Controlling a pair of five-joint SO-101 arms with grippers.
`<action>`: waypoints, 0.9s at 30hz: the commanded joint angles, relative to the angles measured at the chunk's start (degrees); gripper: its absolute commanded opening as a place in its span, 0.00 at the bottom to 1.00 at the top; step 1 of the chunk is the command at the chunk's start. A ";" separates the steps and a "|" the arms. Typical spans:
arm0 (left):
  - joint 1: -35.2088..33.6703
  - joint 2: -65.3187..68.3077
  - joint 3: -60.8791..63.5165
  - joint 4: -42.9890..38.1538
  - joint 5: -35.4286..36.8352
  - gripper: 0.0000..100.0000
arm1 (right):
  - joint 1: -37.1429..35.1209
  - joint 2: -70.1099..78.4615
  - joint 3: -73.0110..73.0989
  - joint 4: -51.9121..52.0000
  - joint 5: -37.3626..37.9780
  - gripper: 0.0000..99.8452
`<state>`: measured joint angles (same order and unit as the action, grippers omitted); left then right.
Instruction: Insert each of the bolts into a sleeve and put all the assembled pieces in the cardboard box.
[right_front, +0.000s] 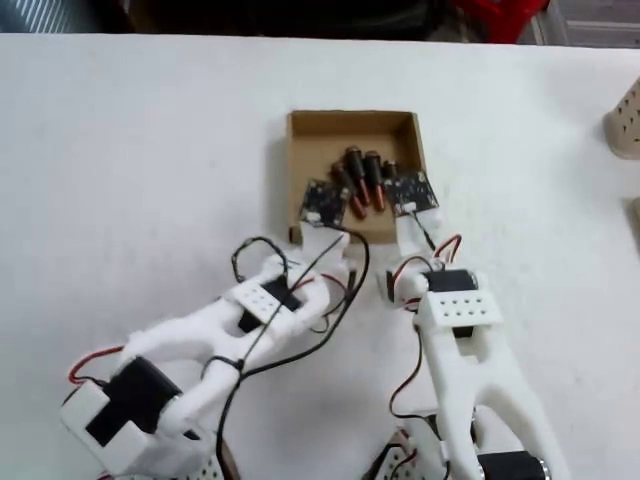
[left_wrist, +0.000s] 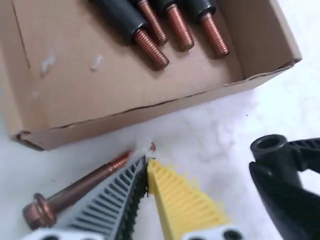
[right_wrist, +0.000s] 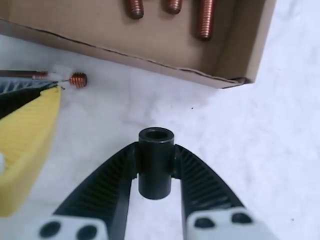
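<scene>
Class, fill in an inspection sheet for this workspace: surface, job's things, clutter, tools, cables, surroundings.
Surface: white table.
Job's things: cardboard box holds four assembled pieces; one bolt and one sleeve outside it, not yet joined.
Clutter: beige perforated object at the table's right edge.
Tools: left tool shut beside the bolt; right tool shut on the upright sleeve; both by the box's near wall.
Cables: black and red cables loop along both arms.
Surroundings: red object beyond the far edge.
</scene>
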<state>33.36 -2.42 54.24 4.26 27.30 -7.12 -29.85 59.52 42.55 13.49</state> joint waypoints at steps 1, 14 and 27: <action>0.48 0.57 -2.81 -3.52 2.90 0.02 | 0.04 -2.51 -0.62 -0.13 0.00 0.02; -3.38 13.67 -14.86 1.67 4.57 0.02 | 0.04 -2.51 -0.62 -0.04 0.00 0.02; 6.02 -1.71 -3.16 17.23 -4.84 0.02 | 0.04 -2.51 -0.62 -0.13 0.00 0.02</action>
<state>37.05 0.92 48.09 19.47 24.04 -7.12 -29.85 59.52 42.55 13.49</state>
